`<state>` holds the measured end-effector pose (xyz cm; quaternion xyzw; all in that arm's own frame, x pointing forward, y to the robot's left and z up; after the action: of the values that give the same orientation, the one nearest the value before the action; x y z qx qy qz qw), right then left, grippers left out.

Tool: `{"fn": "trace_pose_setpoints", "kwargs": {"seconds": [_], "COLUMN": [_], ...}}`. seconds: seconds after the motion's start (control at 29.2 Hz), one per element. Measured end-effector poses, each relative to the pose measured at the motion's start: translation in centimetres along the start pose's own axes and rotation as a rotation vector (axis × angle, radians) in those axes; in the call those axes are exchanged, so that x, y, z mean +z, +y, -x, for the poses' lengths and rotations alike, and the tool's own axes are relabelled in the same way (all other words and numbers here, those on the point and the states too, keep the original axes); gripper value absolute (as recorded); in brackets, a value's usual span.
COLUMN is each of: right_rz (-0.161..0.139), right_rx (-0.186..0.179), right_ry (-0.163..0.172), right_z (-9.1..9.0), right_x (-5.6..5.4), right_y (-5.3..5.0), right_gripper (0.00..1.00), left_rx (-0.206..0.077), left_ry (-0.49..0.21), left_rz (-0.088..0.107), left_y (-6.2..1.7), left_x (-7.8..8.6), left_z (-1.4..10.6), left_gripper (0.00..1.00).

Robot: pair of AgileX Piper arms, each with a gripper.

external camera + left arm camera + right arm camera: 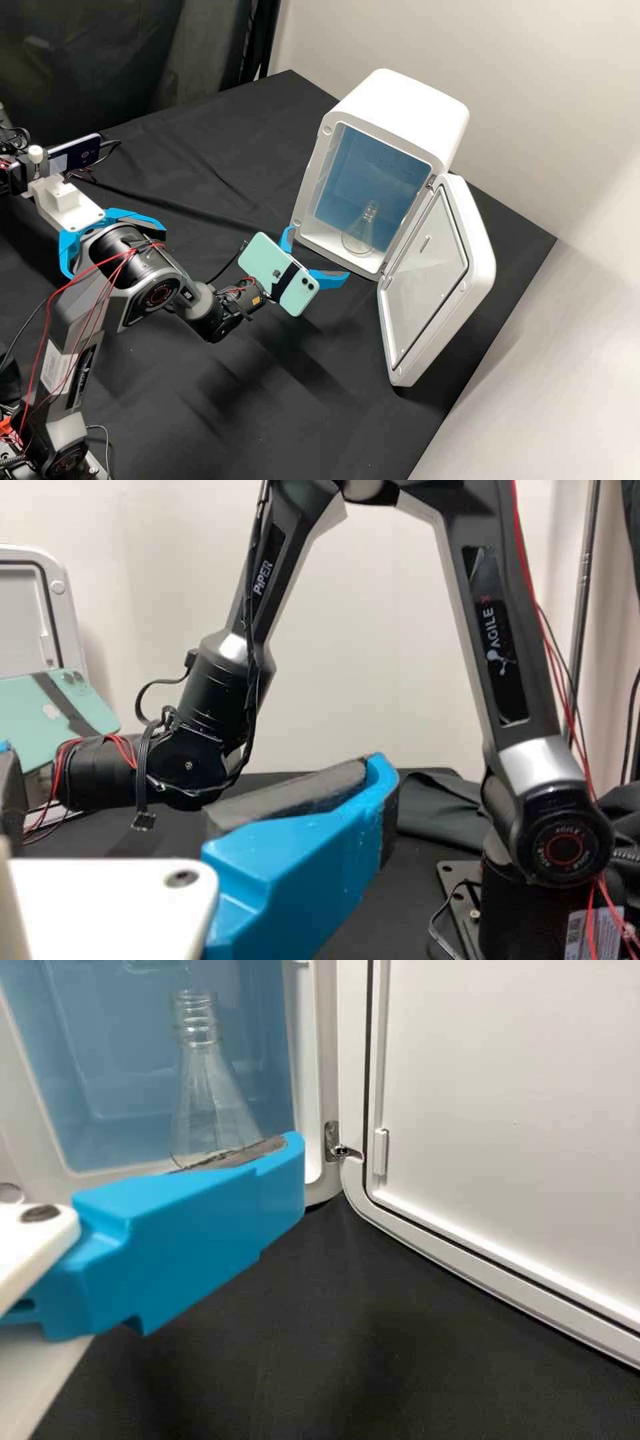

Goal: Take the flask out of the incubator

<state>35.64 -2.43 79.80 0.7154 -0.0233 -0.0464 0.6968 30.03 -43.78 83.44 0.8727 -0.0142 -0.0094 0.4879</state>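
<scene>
Nearest us, the right arm (127,293) is holding the right gripper (317,252), fingers spread, at the open incubator (400,113); we are seeing the flask (362,230) upright inside; left gripper (117,252) also spread.

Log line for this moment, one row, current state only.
incubator: door open | flask: upright inside, not gripped | right gripper: open, at incubator's front lower edge | left gripper: open, far from incubator
</scene>
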Motion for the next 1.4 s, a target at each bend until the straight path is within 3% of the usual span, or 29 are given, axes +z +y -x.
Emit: {"fn": "trace_pose_setpoints", "kwargs": {"seconds": [0.1,0.45,0.79,1.27,1.4], "right_rz": [0.019,0.028,0.027,0.027,0.027], "right_rx": [0.007,0.028,0.025,0.025,0.025], "right_ry": [-0.004,-0.023,-0.029,-0.029,-0.029], "right_z": [-0.3,-1.2,-1.3,-1.3,-1.3], "right_x": [0.2,0.9,1.1,1.1,1.1], "right_y": [0.1,0.3,0.2,0.2,0.2], "right_gripper": [1.00,1.00,1.00,1.00,1.00], "left_rx": [0.005,0.008,0.007,-0.089,-0.099], "left_ry": [-0.002,-0.003,-0.001,0.088,0.110], "left_rz": [-0.006,-0.007,-0.007,0.004,0.005], "left_y": [0.22,0.33,0.29,-2.78,-3.04], "left_x": [-0.1,0.0,-0.1,-3.0,-3.7], "left_z": [0.1,0.1,0.1,-1.0,-1.0], "left_gripper": [1.00,1.00,1.00,1.00,1.00]}}
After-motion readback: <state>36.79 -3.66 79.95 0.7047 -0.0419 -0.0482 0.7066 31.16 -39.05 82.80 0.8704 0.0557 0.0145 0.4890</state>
